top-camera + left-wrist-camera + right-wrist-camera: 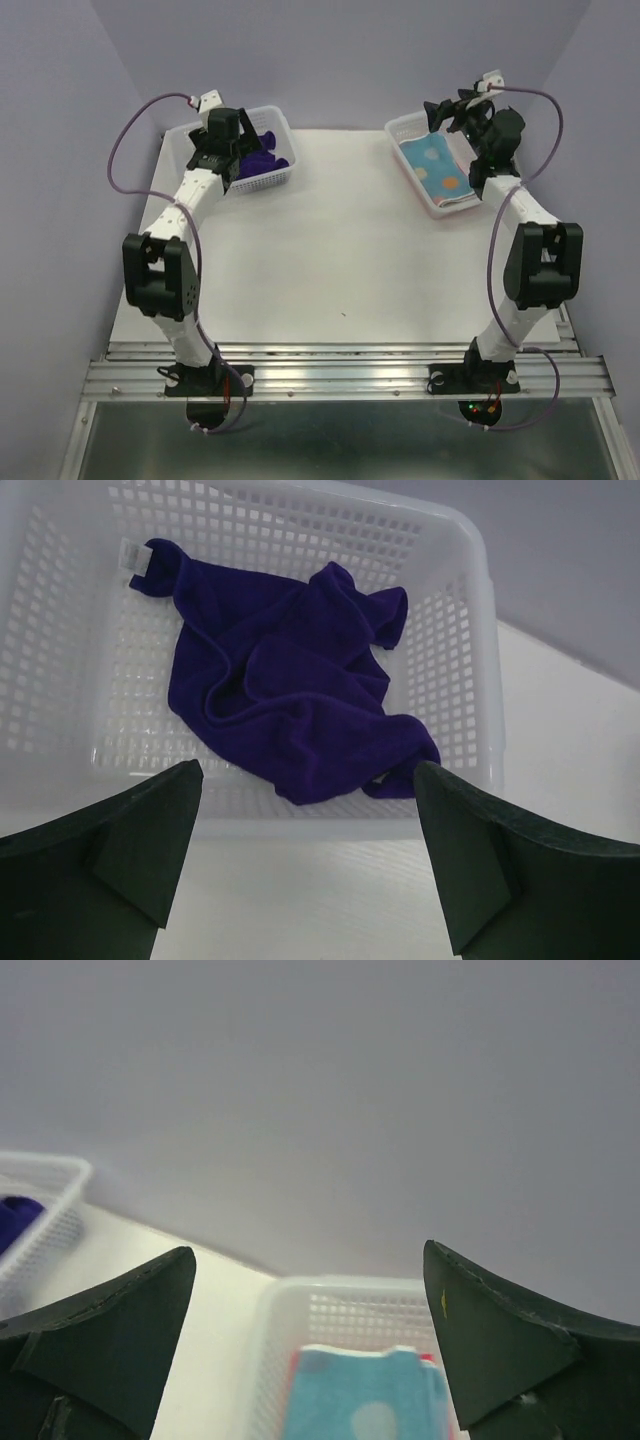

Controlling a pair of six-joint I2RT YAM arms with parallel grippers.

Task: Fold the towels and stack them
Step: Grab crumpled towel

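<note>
The dark purple towel [290, 700] lies crumpled in the white basket [470, 630] at the far left corner of the tabletop [330, 260]. My left pincer [305, 780] hangs over that basket's near rim, spread wide and grasping nothing. The blue spotted towel [438, 170] lies folded flat in the other basket [412, 185] at the far right corner, with a pink-red edge [294, 1380] showing under it. My right pincer [310, 1255] hovers above that basket, released and empty.
</note>
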